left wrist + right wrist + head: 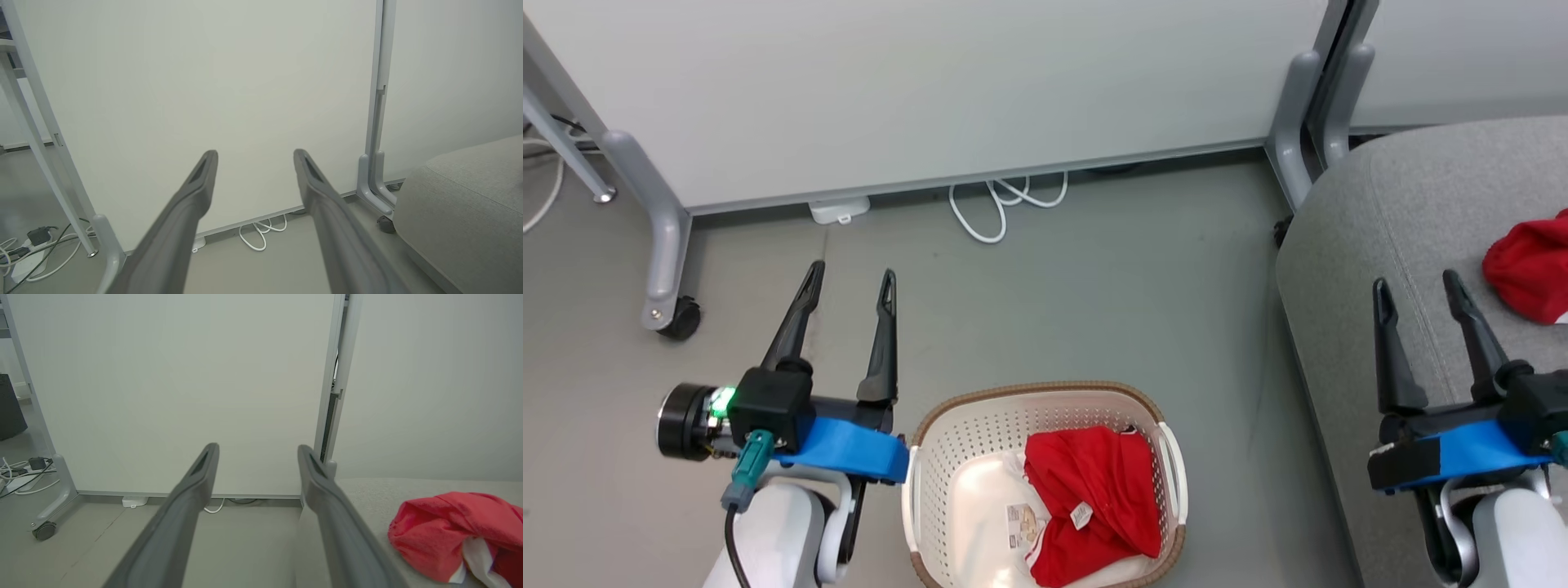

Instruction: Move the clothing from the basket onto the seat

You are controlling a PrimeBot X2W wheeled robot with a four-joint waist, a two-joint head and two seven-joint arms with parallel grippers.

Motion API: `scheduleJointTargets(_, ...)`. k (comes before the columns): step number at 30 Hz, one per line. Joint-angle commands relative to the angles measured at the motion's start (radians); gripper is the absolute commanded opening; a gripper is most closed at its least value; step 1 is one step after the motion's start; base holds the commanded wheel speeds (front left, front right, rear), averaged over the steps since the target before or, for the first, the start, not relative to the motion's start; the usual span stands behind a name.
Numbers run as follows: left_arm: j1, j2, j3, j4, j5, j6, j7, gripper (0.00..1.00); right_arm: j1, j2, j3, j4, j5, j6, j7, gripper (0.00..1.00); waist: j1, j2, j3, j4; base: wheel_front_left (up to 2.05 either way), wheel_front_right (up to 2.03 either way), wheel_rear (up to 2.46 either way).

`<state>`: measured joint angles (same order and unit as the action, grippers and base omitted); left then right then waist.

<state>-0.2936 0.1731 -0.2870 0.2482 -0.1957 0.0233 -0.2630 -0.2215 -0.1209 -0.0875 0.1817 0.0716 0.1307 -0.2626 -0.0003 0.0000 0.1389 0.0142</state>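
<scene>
One piece of red clothing with a small white label lies in the cream basket on the floor at the bottom centre of the head view. A second red garment rests on the grey seat at the right; in the right wrist view this garment shows white trim. My left gripper hovers open over the floor, left of the basket, nothing between its fingers. My right gripper stands open and empty above the seat, left of the garment there. The left gripper and right gripper both face the white panel.
A white partition panel on grey wheeled feet stands ahead, with a white cable loop on the floor at its base. More cables and a power strip lie at the far left. Grey floor lies between basket and panel.
</scene>
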Motion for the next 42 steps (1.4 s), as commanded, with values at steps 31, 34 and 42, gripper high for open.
scheduleJointTargets(31,0.191,-0.116,0.228,-0.022,0.112,-0.099,-0.003,1.0,0.133,0.05,0.017,0.03,0.008,0.0,-0.003,1.0,0.0003,0.0,-0.102,0.042,0.0,0.0,0.0)
scheduleJointTargets(34,0.192,-0.118,0.233,-0.02,0.118,-0.1,-0.003,1.0,0.133,0.051,0.015,0.033,0.006,0.0,-0.003,1.0,0.0003,0.0,-0.104,0.041,0.0,0.0,0.0)
scheduleJointTargets(42,0.176,-0.121,0.233,-0.008,0.127,-0.109,-0.003,1.0,0.135,0.055,0.011,0.035,0.001,0.0,-0.003,1.0,0.0003,0.0,-0.104,0.044,0.0,0.0,0.0)
